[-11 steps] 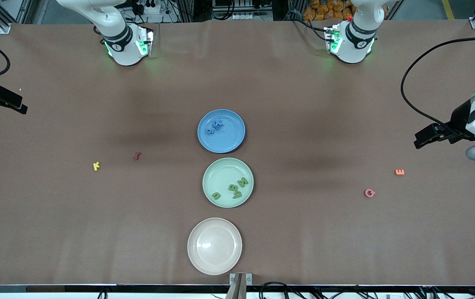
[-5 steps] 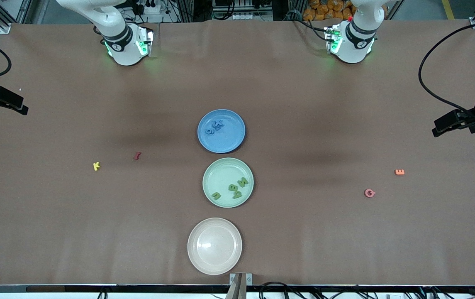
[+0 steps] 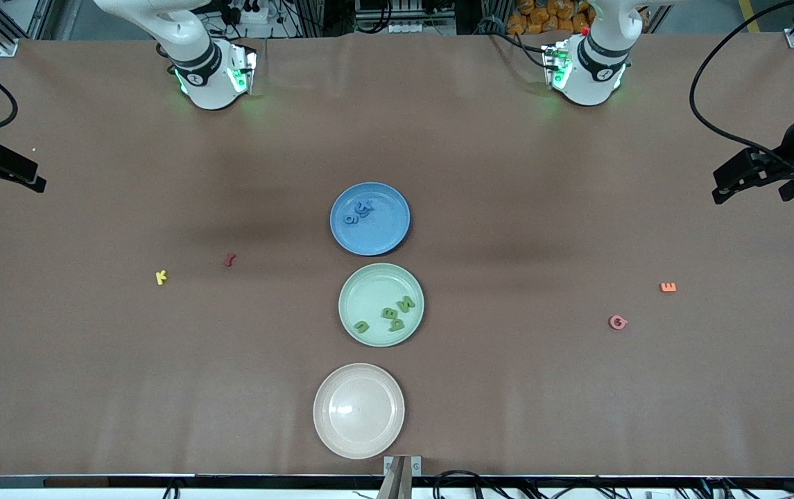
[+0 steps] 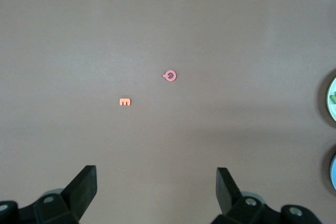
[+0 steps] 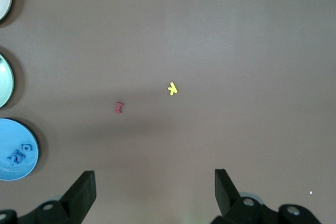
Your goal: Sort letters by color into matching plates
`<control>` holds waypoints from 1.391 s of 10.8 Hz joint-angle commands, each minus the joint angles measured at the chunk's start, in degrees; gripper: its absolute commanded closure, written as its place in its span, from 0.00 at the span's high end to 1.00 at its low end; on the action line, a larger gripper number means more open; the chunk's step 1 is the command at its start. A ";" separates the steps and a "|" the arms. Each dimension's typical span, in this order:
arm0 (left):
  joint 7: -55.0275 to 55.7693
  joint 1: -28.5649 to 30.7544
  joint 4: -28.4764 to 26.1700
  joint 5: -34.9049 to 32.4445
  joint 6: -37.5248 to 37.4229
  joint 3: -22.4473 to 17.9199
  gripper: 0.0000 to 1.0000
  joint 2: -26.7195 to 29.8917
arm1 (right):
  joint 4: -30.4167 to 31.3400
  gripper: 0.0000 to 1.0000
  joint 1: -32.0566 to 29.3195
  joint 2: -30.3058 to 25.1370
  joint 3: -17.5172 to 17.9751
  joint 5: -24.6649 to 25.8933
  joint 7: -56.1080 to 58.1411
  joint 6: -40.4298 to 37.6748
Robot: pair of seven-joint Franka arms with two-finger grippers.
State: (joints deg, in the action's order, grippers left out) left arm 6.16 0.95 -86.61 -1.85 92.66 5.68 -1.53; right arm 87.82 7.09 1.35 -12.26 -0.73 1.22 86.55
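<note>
Hovering: note left tool (image 3: 719,193) and right tool (image 3: 36,182), fingers apart, empty, over counter (image 3: 507,388) ends. Blue letters (image 3: 358,211) in blue plate (image 3: 386,232); green letters (image 3: 391,315) in green plate (image 3: 362,291); beige plate (image 3: 358,443) nearest camera.

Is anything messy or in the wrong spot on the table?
Four letters lie loose on the bare table: a yellow letter and a red letter toward the right arm's end, an orange letter and a pink letter toward the left arm's end. The cream plate holds nothing. Nothing looks spilled or broken.

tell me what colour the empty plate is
Cream-beige plate, clearest in the front view.
</note>
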 commanded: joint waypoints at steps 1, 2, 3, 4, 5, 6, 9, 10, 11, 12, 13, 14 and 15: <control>-2.99 -1.13 -2.24 1.06 -0.11 -1.46 1.00 2.41 | 0.60 1.00 0.38 -0.38 -0.48 -0.06 -0.08 0.28; -3.43 -1.13 -2.25 1.06 -0.11 -1.46 1.00 2.15 | 0.60 1.00 0.38 -0.38 -0.48 -0.06 -0.08 0.28; -3.61 -1.04 -1.46 0.97 0.15 -1.37 1.00 0.93 | 0.60 1.00 0.38 -0.38 -0.48 -0.06 -0.08 0.28; -3.52 -0.95 -1.02 1.23 0.50 -1.29 1.00 0.40 | 0.60 1.00 0.30 -0.38 -0.48 -0.06 -0.08 0.28; -3.35 -0.95 -0.49 1.93 2.59 -1.29 1.00 -0.13 | 0.60 1.00 0.29 -0.38 -0.48 -0.06 -0.08 0.28; -3.08 -1.21 -0.49 2.03 3.48 -1.29 1.00 -0.22 | 0.60 1.00 0.38 -0.38 -0.48 -0.06 -0.08 0.28; -3.61 -1.39 -0.49 1.85 3.49 -1.20 1.00 -0.22 | 0.60 1.00 0.38 -0.38 -0.48 -0.06 -0.08 0.28; -3.61 -1.39 -0.23 1.85 3.49 -1.20 1.00 -0.22 | 0.51 1.00 0.38 -0.38 -0.48 -0.06 -0.08 0.28; -3.52 -1.30 -0.23 2.03 3.49 -1.20 1.00 -0.22 | 0.51 1.00 0.38 -0.38 -0.48 -0.32 -0.08 0.54; -3.52 -1.13 -0.23 2.99 3.49 -1.20 1.00 -0.22 | 0.51 1.00 0.38 -0.38 -0.48 -1.54 -0.08 0.72; -3.61 -0.95 -0.23 3.69 3.49 -1.28 1.00 -0.14 | 0.43 1.00 0.38 -0.47 -0.48 -2.69 -0.08 0.63; -3.61 -0.95 -0.23 3.70 3.49 -1.20 1.00 -0.14 | 0.34 1.00 0.47 -0.47 -0.22 -2.70 -0.08 0.37; -3.61 -1.04 -0.23 3.70 3.49 -1.20 1.00 -0.14 | 0.16 1.00 0.47 -0.47 -0.13 -2.70 0.44 0.20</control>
State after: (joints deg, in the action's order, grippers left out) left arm 4.05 0.03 -87.42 0.12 96.07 4.98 -1.70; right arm 88.02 7.21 1.37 -12.35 -2.40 1.22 86.95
